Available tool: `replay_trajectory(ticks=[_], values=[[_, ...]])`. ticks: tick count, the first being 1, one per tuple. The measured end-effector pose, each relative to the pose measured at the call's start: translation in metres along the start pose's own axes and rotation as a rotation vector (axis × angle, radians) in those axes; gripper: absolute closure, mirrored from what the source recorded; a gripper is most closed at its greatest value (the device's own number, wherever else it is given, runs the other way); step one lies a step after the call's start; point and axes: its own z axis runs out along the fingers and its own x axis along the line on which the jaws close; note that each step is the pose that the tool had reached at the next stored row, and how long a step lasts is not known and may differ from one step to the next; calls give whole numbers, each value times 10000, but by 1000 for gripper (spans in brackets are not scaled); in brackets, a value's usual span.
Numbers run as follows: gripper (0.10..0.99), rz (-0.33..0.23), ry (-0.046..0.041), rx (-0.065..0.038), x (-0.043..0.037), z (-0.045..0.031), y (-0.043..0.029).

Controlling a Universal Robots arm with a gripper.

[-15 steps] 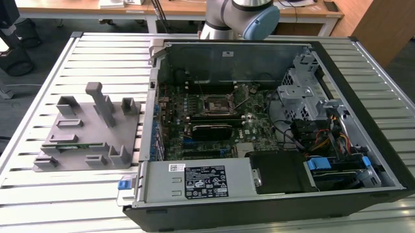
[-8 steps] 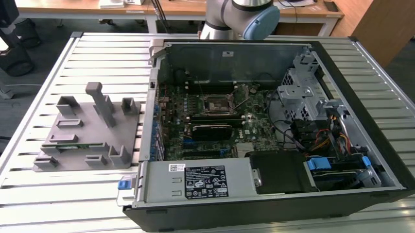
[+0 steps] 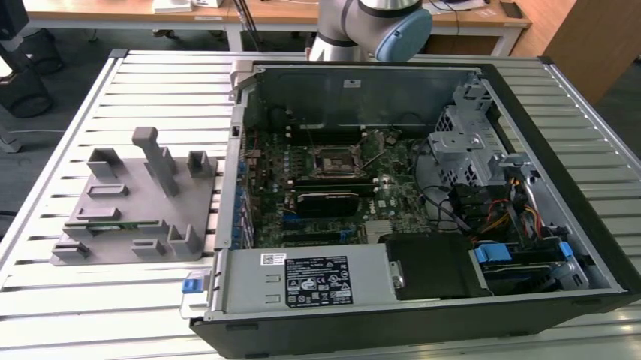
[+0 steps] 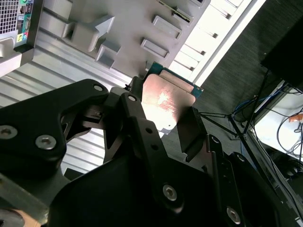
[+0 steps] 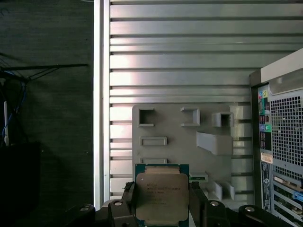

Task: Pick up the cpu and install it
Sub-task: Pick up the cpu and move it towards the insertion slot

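While black two-finger gripper [image 5: 162,208] clamps small thin square chip with silvery top and green rim, the cpu [image 5: 161,194], chip sits flat between both fingers [image 5: 129,203], shiny top toward first wrist camera. Beyond chip: grey plastic fixture [image 5: 173,127] on ribbed metal table [image 5: 180,47]. Open black computer case [image 3: 421,334] just beside fixture. Square black-and-metal socket [image 3: 335,159] sits inside case, well apart from fixture, so chip looks to be outside case. Chip's underside hidden. Finger bases cut off by picture edge. Corner marks too small to tell.
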Motion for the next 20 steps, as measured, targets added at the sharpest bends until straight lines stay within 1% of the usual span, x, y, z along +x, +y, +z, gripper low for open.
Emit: replay_trajectory(ticks=[11,13,17,20], values=[[549,0,0,0,-6,-29,2],[549,0,0,0,-11,-56,3],[549,0,1,1,-12,-62,4],[549,0,0,0,-17,-87,5]])
